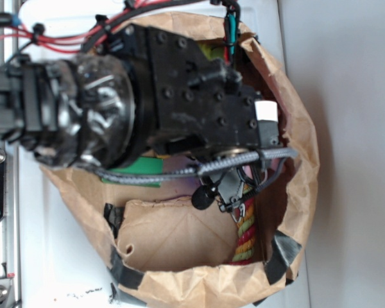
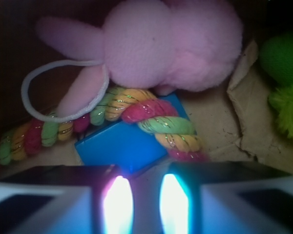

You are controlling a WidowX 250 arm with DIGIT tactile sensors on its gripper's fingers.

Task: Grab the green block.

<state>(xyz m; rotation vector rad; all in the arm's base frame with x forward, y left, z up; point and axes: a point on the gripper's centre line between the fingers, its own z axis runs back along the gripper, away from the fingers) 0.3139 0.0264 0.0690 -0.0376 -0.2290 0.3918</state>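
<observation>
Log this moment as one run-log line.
tool: open, empty | below tool: blue block under rope toy | green block: ungrasped, beneath arm

Black screw-studded arm (image 1: 199, 96) trailing red wires (image 1: 58, 38) and braided cable (image 1: 244, 162).

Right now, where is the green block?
In the exterior view the green block lies in the paper bag, at its left side, mostly hidden under the arm. The wrist view does not show it.
</observation>
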